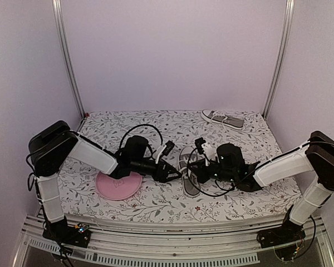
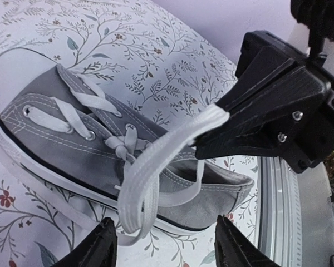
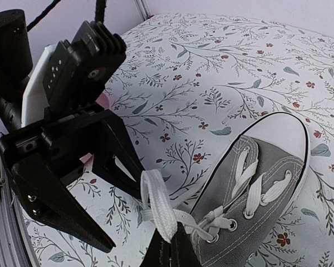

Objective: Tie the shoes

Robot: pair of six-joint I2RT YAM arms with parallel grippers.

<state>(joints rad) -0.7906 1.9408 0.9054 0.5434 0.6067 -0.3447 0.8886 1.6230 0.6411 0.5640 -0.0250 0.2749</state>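
One grey shoe (image 1: 190,186) with white laces lies mid-table between my two grippers; it shows close up in the left wrist view as shoe (image 2: 67,139) and in the right wrist view as shoe (image 3: 267,189). My right gripper (image 3: 176,250) is shut on a loop of white lace (image 3: 161,211) pulled off the shoe's side. That loop (image 2: 147,172) hangs over the gap of my left gripper (image 2: 167,247), whose fingers (image 2: 103,245) stand wide apart without pinching it. The second shoe (image 1: 224,119) lies at the back right.
A round pink plate (image 1: 118,186) sits under the left arm, near the front. Black cables (image 1: 136,133) loop above both wrists. The floral cloth (image 1: 156,125) ends at the metal rail (image 1: 167,242) in front.
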